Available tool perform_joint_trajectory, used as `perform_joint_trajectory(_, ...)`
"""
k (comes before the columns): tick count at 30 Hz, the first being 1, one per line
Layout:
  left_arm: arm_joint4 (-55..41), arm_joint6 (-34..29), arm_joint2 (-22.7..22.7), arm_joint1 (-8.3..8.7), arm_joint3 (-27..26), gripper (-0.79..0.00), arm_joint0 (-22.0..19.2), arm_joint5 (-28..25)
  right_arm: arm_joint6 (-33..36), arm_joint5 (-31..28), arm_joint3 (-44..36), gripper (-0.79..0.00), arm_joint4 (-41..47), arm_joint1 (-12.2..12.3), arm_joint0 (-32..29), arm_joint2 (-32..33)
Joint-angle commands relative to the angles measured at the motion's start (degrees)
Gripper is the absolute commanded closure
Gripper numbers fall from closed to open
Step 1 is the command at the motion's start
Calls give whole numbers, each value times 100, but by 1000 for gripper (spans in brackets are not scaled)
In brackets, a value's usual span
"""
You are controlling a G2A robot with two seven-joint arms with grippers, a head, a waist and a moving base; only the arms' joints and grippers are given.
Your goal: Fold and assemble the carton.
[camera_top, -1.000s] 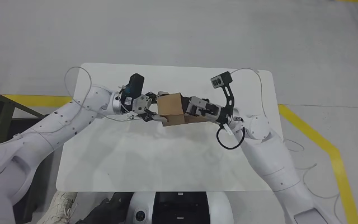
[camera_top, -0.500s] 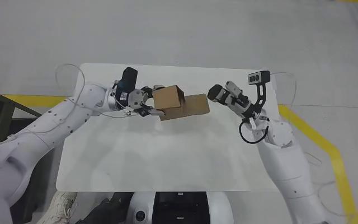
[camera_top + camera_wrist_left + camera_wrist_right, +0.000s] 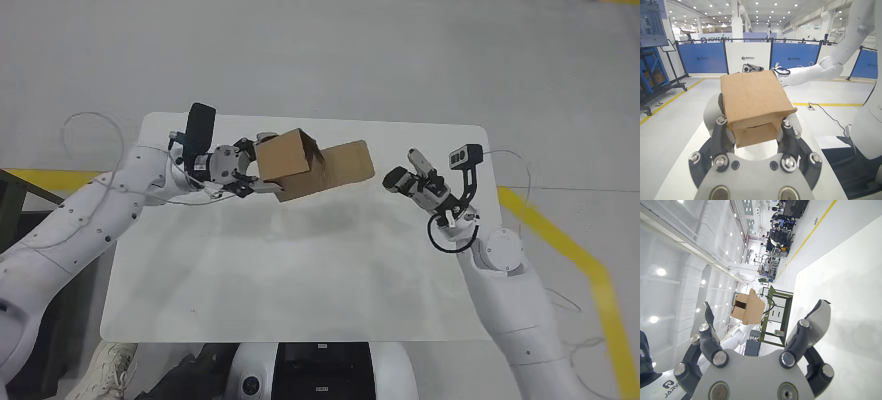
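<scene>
Your left pincer is clamped on the brown cardboard carton. One black finger presses each side wall at the carton's open end, the end nearest the wrist. Through that opening you can see an inner panel folded across the inside. From the grip outward, the carton forms a squared-up box section and is held tilted, clear of the white, round-cornered counter. In the top view it hangs over the counter's far half, and a long flat flap reaches out from the box section toward your other arm.

Your right pincer is spread wide apart with nothing between its fingers. It hangs over the counter's right side and faces the carton. A clear gap separates it from the end of the flap. Its wrist view shows the carton farther off, with the open end and the flap turned toward it.

Beyond the counter's right corner, a yellow line runs across the grey floor.
</scene>
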Motion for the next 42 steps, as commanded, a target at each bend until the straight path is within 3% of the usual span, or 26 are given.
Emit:
perform_joint_trajectory(1, -1, 0, -146, 46, -128, -252, 85, 0, 36, 38, 57, -671, -5, -12, 9, -84)
perform_joint_trajectory(4, 74, 0, -255, 81, -277, -252, 159, 0, 174, 55, 143, -606, 56, -37, 65, -240)
perform_joint_trajectory(16, 540, -1, 257, -107, -142, -259, -119, 0, 772, -236, 449, -622, 495, -127, 325, -617)
perform_joint_trajectory(21, 533, -1, 456, -189, 4, -256, -270, 0, 843, -201, 389, -582, 398, -119, 282, -633)
perform_joint_trajectory(23, 610, -1, 512, -215, 47, -259, -331, 0, 825, -160, 353, -526, 292, -124, 289, -692)
perform_joint_trajectory(42, 1571, -2, 459, -380, 350, -296, -469, 0, 469, 47, -95, -551, -557, -153, 305, -996)
